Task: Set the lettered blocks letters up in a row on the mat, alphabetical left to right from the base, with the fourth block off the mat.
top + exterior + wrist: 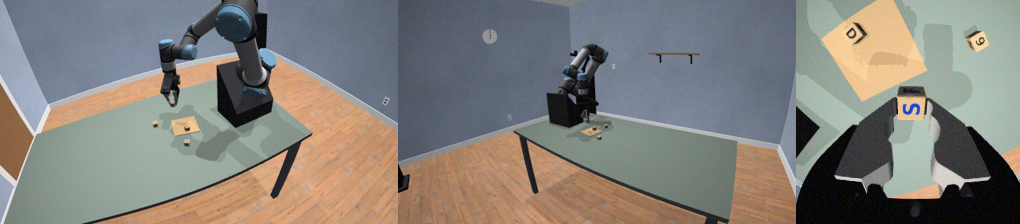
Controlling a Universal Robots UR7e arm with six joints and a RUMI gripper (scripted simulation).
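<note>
My gripper [171,102] [585,119] [911,99] is shut on a small wooden block [171,102] [911,107] with a blue S facing the wrist camera. It holds the block in the air behind the tan mat [180,130] [586,132] [896,30]. A block with a black D on top [187,127] [594,128] [856,33] stands on the mat. A second block [155,124] [606,126] [977,40] lies on the table off the mat; I cannot read its dark mark for sure. A third block [186,142] [599,137] lies off the mat on its other side.
The green table [93,174] [662,155] carries the robot's black base [242,96] [561,109] close to the mat. The arm's shadows fall over the mat area. A wooden floor surrounds the table.
</note>
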